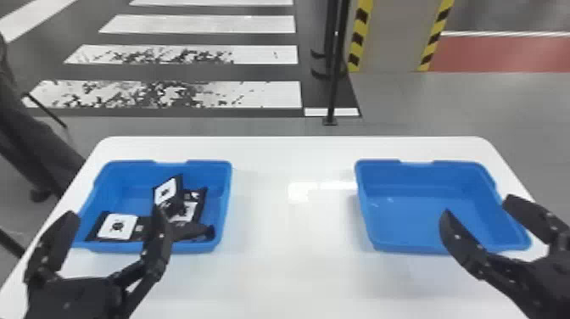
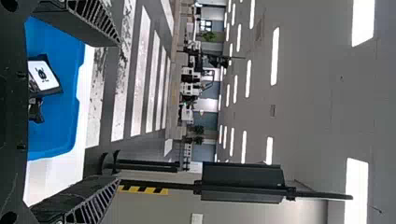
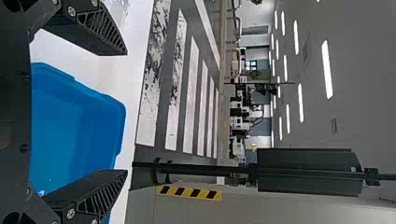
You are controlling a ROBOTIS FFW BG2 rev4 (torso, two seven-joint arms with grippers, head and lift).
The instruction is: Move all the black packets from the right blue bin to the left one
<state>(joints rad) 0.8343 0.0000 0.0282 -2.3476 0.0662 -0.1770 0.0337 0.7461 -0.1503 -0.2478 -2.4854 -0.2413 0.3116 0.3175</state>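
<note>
Several black packets (image 1: 116, 226) with white labels lie overlapping in the left blue bin (image 1: 129, 169). The right blue bin (image 1: 424, 203) holds no packets. My left gripper (image 1: 112, 225) stands open over the front of the left bin, nothing between its fingers. My right gripper (image 1: 477, 208) is open above the right part of the right bin, also holding nothing. In the left wrist view, the left gripper (image 2: 116, 112) has its fingers wide apart, with a packet (image 2: 43, 75) in the bin beyond. In the right wrist view, the right gripper (image 3: 126, 112) is spread beside the blue bin (image 3: 74, 130).
Both bins stand on a white table (image 1: 292, 237), with a wide gap between them. Past the table's back edge, a black pole (image 1: 333, 85) rises from the floor. A person's leg shows at the far left, beside the table.
</note>
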